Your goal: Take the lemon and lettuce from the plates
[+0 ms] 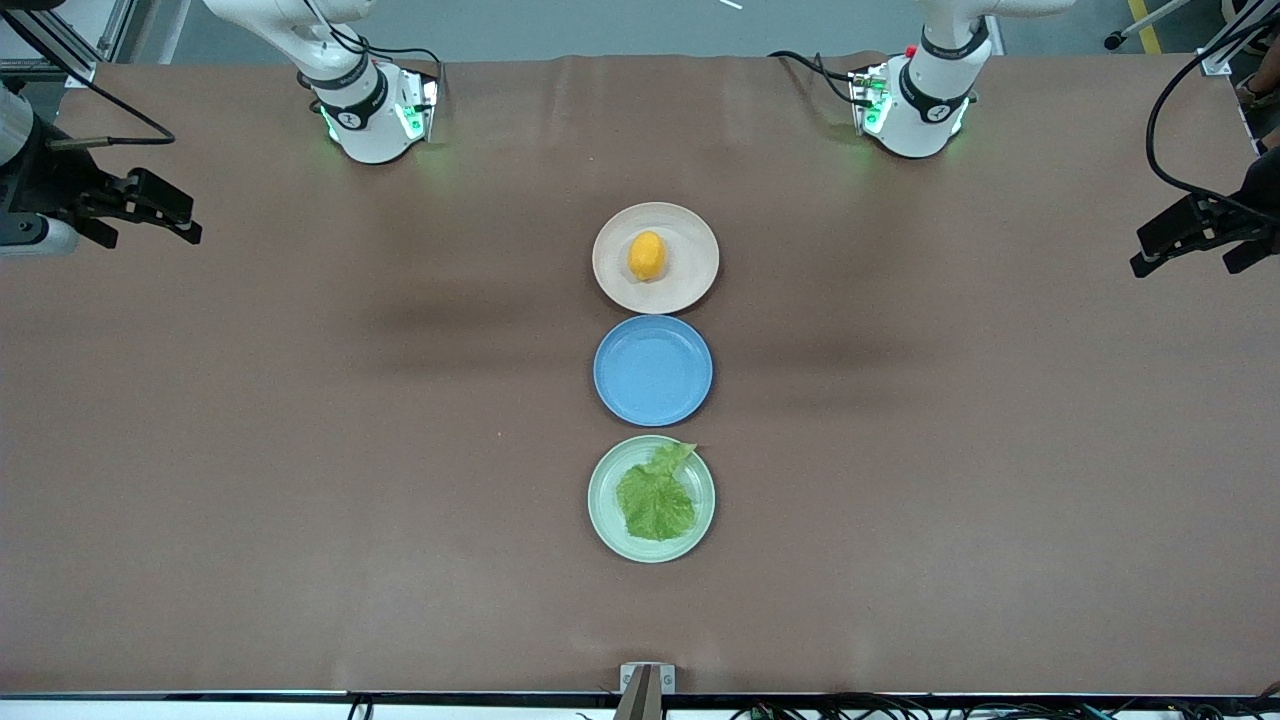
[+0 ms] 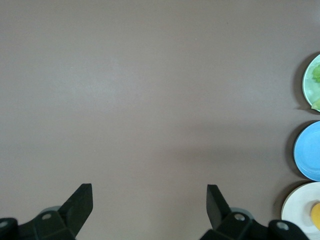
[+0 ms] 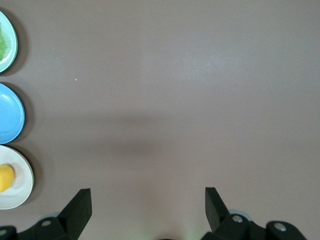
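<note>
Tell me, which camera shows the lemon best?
The front view: the whole lemon sits in plain sight on the beige-pink plate, the plate farthest from that camera. Both wrist views cut it off at the picture's edge, showing only a yellow sliver in the left wrist view but a good part of the lemon in the right wrist view.

1. A matte brown cover (image 1: 300,450) spreads over the whole table, lightly creased near its top edge.
2. Grey floor (image 1: 600,25) shows above it.
3. Black cables (image 1: 900,708) trail along the white lower edge.
</note>
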